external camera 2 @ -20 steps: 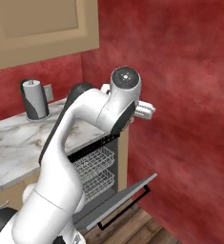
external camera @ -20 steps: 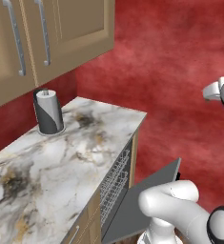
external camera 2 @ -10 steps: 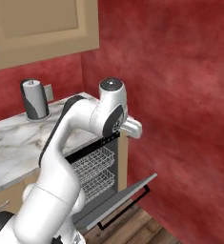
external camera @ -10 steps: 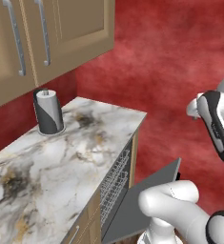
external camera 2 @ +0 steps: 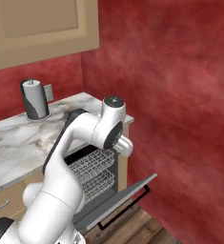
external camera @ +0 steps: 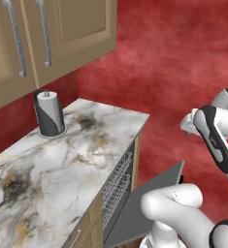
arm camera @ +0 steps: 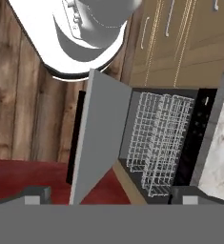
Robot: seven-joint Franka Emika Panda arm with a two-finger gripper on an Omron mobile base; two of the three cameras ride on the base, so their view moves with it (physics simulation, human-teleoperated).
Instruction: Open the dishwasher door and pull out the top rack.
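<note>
Even, flat rendered light throughout, no single source evident. Marble tabletop (external camera: pixel 62 160) bright, without glare. Red wall (external camera 2: pixel 170 95) mottled, mid-toned. Soft shadow inside the dishwasher cavity behind the top rack (arm camera: pixel 158 138). Dishwasher door (arm camera: pixel 96 143) beyond the claw evenly lit, matte grey. Edges slightly soft and pixelated in all views; no motion blur, no lens distortion.

The arm hides the door's (external camera 2: pixel 116 198) near end at 7 o'clock; racks (arm camera: pixel 156 138) are too fine to separate.
</note>
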